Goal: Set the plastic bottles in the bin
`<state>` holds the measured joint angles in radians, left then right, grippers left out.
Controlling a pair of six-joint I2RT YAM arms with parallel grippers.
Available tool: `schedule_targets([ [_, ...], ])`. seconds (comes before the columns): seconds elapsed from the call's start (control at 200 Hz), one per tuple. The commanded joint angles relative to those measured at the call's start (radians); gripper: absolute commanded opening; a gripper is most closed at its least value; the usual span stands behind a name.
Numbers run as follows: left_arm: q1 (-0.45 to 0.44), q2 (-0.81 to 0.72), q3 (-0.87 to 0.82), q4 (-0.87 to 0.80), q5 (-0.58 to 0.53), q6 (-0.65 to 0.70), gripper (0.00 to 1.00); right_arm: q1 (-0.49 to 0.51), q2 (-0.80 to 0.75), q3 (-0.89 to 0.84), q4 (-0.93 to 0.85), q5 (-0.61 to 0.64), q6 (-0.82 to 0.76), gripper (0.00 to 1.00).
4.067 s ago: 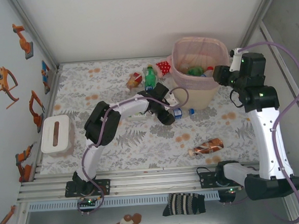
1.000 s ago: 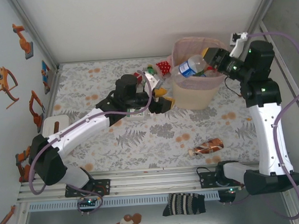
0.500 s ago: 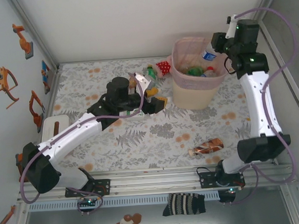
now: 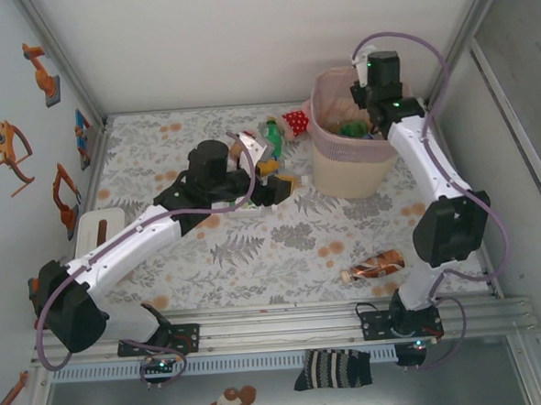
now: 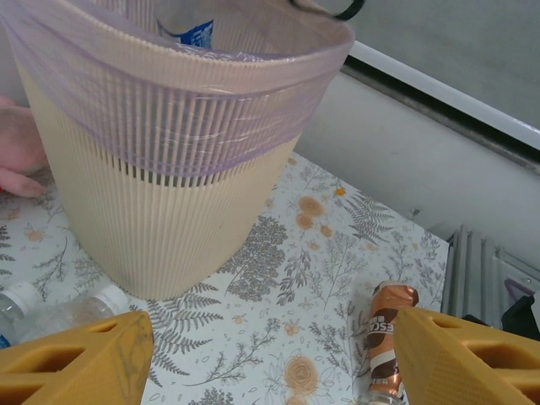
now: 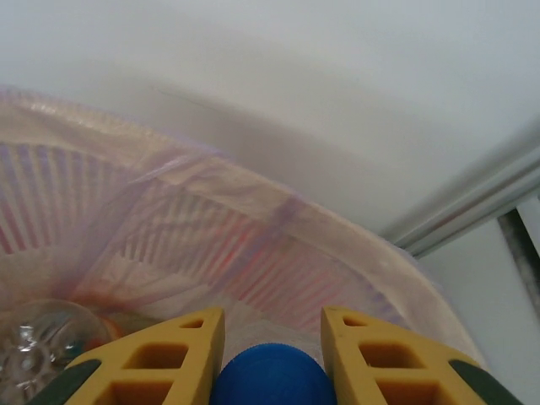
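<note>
**Right hand** (image 6: 270,333): narrow, closed on the rounded blue cap of a clear plastic bottle (image 6: 268,380), with one yellow finger (image 6: 148,363) on each side of the cap. I hold it over the open top of the tall ribbed wastebasket (image 4: 342,175), pink at the rim and beige below. The wastebasket stands right of centre on the fern-patterned counter (image 4: 256,258).

**Left hand** (image 5: 270,337): wide, with nothing between my two yellow fingers. I keep it high over the counter, just left of the wastebasket and facing its beige wall.

**Bottles inside the wastebasket:**
- A heap of green and clear plastic bottles (image 4: 350,127) lies below the rim. I cannot tell how many there are.
- My right wrist view shows one crumpled clear bottle (image 6: 34,337) against the pink wall.

**Bottles on the counter:**
- A brown plastic bottle with a coppery label (image 4: 373,266) lies on its side near the front right, well apart from the wastebasket.
- Clear white-capped bottles (image 5: 51,314) lie at the wastebasket's foot, just beside my left hand. Two caps are in view.
- A green plastic bottle (image 4: 271,129) lies near the far edge, left of the wastebasket and partly behind my left wrist.

**Other items:**
- A small red white-dotted soft item (image 4: 295,121) sits between the green bottle and the wastebasket's rim.
- A white box with a slot in its top (image 4: 98,240) sits at the counter's left edge, beside my left arm.
</note>
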<state>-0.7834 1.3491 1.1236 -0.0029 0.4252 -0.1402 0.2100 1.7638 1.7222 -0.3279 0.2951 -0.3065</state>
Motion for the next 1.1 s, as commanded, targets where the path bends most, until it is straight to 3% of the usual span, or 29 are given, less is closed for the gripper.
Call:
schedule_targets([
  [0.0,0.011,-0.046,-0.014,-0.010,-0.005,0.022,0.74,0.020,0.038,-0.041,0.114,0.105,-0.149,0.24],
  [0.16,0.018,-0.062,-0.027,-0.012,-0.011,0.019,0.74,0.023,0.082,-0.044,0.097,0.062,-0.118,0.33],
  [0.356,0.020,-0.070,-0.030,-0.013,-0.011,0.016,0.74,0.022,0.028,0.006,0.017,-0.097,0.025,0.62],
  [0.511,0.021,-0.082,-0.035,-0.020,-0.016,0.019,0.74,0.023,-0.034,0.027,-0.019,-0.208,0.109,0.67],
  [0.721,0.021,-0.098,-0.047,-0.021,-0.020,0.018,0.74,0.008,-0.071,0.042,-0.040,-0.271,0.189,0.65],
  [1.092,0.027,-0.101,-0.053,-0.077,-0.072,0.048,0.74,-0.094,0.030,0.093,-0.136,-0.366,0.393,0.38],
])
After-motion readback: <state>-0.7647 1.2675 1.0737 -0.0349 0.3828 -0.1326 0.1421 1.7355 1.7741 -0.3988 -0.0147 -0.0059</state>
